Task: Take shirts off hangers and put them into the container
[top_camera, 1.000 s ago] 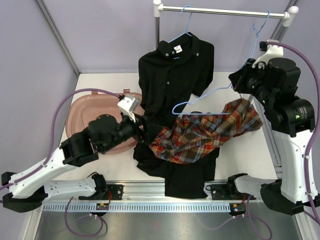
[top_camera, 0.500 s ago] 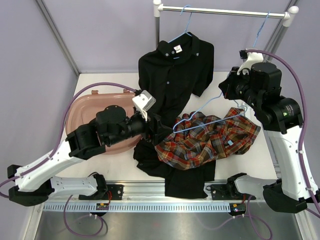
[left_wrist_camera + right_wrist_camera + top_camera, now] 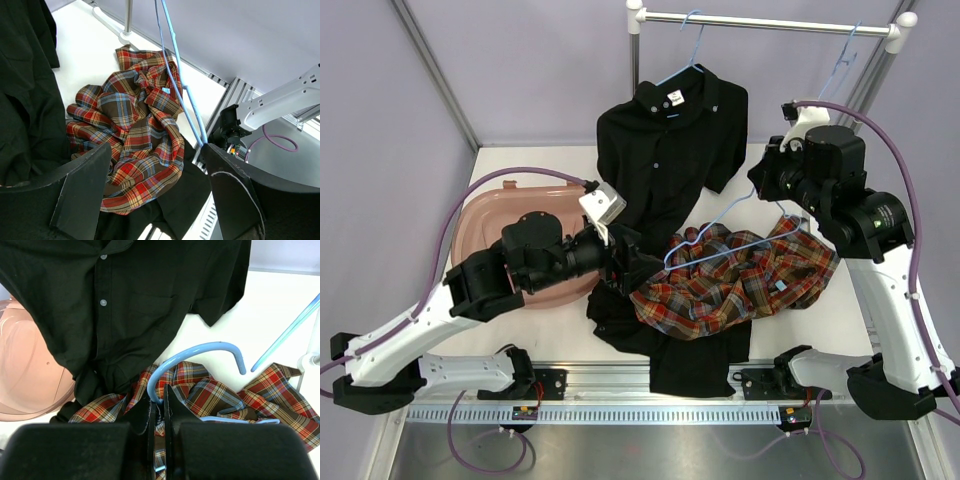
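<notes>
Plaid shirt (image 3: 740,285): crumpled, lying on a flat black shirt (image 3: 690,365)
Blue hanger (image 3: 200,346): in my right gripper, above the plaid
Pink tub (image 3: 480,215): far left

I can read no words, numbers or brand marks in any of my three camera views. The hanging black shirt (image 3: 670,150) has a small white neck label (image 3: 675,98) with a dark mark on it, too small for me to make out. The plaid shirt (image 3: 740,285) carries a tiny pale blue tag (image 3: 165,90), which is also unreadable.
</notes>
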